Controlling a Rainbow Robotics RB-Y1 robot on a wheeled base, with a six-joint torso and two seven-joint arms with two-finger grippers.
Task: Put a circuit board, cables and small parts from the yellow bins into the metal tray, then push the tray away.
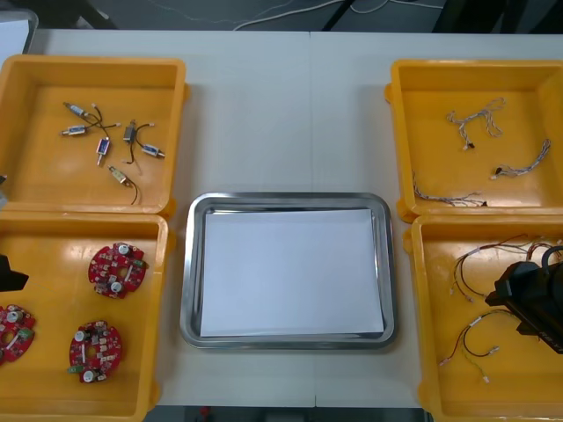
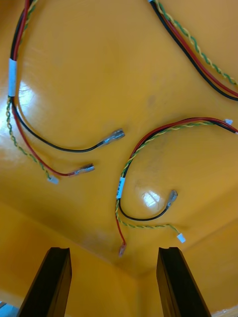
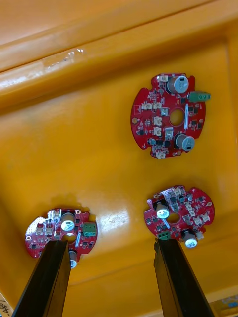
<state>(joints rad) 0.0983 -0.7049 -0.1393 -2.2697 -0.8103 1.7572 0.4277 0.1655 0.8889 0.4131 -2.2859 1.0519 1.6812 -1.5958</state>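
Nearest, the left jaws stand apart over the round red circuit boards in the near-left yellow plastic bin, seemingly choosing one; the right jaws, also apart, hover above red, yellow and black cables in the near-right yellow bin. Wrist views reveal that spacing; the front view adds the shiny metal tray, white-lined and unfilled, between the bins.

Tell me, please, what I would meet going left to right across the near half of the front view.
Near-left yellow bin holding circuit boards, left gripper over it → metal tray → near-right yellow bin holding cables, right gripper over it.
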